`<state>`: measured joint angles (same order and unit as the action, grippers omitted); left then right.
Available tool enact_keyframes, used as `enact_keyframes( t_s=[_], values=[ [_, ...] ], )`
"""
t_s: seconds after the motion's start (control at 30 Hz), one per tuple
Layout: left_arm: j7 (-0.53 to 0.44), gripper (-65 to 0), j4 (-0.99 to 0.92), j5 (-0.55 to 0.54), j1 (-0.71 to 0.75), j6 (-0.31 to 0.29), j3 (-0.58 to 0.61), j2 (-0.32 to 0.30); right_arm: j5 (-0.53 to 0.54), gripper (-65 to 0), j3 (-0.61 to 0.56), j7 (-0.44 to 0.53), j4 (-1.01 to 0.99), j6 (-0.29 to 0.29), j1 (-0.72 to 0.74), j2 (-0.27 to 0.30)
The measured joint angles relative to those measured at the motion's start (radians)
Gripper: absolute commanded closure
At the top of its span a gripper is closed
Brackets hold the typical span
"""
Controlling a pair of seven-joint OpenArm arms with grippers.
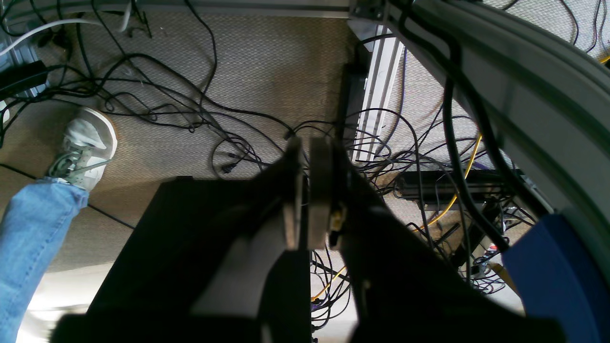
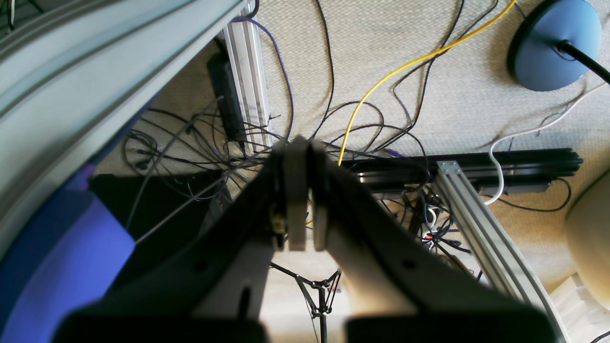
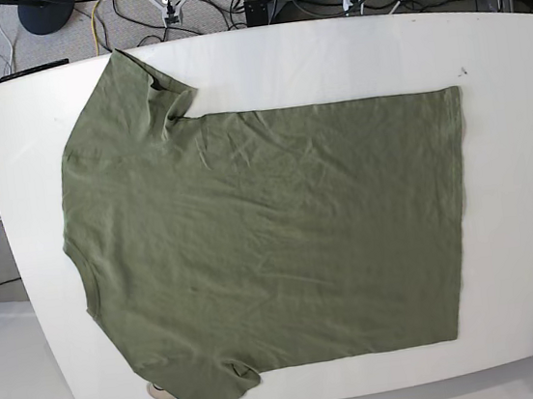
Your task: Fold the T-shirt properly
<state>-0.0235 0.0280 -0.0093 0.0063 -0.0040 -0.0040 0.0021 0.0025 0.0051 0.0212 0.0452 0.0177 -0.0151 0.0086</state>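
A: What is seen from largest to smallest?

B: A white oval surface (image 3: pixel 507 180) is shown in the base view, and most of it is covered by the olive-green T-shirt (image 3: pixel 271 238). The T-shirt is laid flat and spread out, with its neck end toward that view's left and its straight hem toward the right. One short sleeve is pointed at the far edge, the other at the near edge, where it is draped slightly past the rim. Light wrinkles are spread across the cloth.

A: And the arms?

B: Neither arm is seen over the surface. Both wrist cameras are aimed down at beige carpet (image 1: pixel 267 66), which is strewn with black cables (image 1: pixel 190 109). A yellow cable (image 2: pixel 381 81) is seen in the right wrist view, along with a round blue-grey lamp base (image 2: pixel 553 45).

A: How are the end effectors set?

B: The left end effector (image 1: pixel 307 147) is seen with its fingers brought together and nothing between them. The right end effector (image 2: pixel 302 145) is likewise closed and empty.

A: Anything else?

B: A leg in blue jeans (image 1: pixel 28 238) and a white sneaker (image 1: pixel 86 147) are seen at the left of the left wrist view.
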Motion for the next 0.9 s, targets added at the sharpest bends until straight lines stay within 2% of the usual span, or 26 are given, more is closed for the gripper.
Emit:
enact_keyframes(
  t_s=[0.67,0.87,0.9],
  values=[
    [0.016,0.0,0.014,-0.018,0.019,-0.011,-0.003,0.001,0.0,-0.7,0.003,0.005,0.002,0.008,-0.006,0.0],
    [0.011,0.0,0.058,-0.016,0.068,-0.013,-0.002,-0.005,0.001,-0.6,0.003,0.014,0.009,0.008,-0.042,0.006],
    [0.008,-1.2,0.077,-0.014,0.099,-0.014,-0.002,-0.014,0.0,-1.9,0.003,0.009,0.031,0.008,-0.066,0.024]
  ],
)
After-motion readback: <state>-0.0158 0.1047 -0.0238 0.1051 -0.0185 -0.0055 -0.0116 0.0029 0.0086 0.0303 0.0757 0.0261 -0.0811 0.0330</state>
